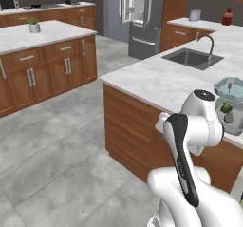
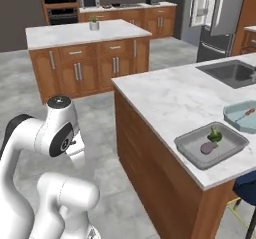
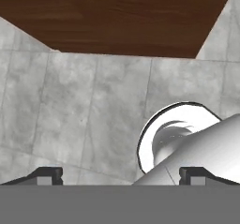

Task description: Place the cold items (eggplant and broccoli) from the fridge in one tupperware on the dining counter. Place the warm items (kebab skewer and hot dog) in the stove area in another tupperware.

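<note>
On the dining counter a grey tupperware holds the green broccoli and the purple eggplant. Just behind it a teal tupperware holds the red-tipped kebab skewer. The left base view has the same pair at its right edge: teal tupperware, broccoli, eggplant. The hot dog is out of view. My gripper is open and empty, pointing down at the grey floor tiles beside the counter's wooden side.
The fridge stands at the back with a door open. A sink is set into the counter. A kitchen island with a small plant sits to the left, with the stove wall behind it. Open floor lies between island and counter.
</note>
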### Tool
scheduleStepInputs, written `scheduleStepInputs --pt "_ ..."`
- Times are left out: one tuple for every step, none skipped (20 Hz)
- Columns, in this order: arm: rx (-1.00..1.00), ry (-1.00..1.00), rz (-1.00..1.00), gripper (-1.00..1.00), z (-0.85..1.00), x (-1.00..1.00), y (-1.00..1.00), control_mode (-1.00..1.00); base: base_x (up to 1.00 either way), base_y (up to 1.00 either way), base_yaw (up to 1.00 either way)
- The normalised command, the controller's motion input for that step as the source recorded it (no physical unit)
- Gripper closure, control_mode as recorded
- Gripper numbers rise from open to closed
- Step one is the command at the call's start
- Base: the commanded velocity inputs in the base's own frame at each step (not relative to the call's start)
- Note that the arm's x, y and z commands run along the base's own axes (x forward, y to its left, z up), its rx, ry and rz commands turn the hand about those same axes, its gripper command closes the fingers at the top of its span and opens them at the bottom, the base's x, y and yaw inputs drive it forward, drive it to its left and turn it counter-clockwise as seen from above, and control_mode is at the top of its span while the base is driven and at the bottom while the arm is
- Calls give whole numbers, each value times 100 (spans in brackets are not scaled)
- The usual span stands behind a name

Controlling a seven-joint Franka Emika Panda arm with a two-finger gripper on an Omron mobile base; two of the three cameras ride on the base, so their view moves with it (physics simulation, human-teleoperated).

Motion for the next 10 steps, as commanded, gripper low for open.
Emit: scheduleStepInputs --pt "0 0 0 -100 0 0 0 100 100 100 -29" --pt "0 0 0 -100 0 0 0 100 100 100 -29" --pt "0 0 0 -100 0 0 0 100 100 100 -25" --pt "0 0 0 -100 0 0 0 100 100 100 -16" --pt "0 0 0 -100 0 0 0 100 100 100 -10" --pt "0 0 0 -100 0 0 0 100 99 100 -11" --pt "0 0 0 -100 0 0 0 100 99 100 -11" --pt "0 0 0 -100 0 0 0 100 86 100 -12" --pt "0 0 0 -100 0 0 0 100 81 100 -12" --pt "0 0 0 -100 0 0 0 100 77 100 -12"
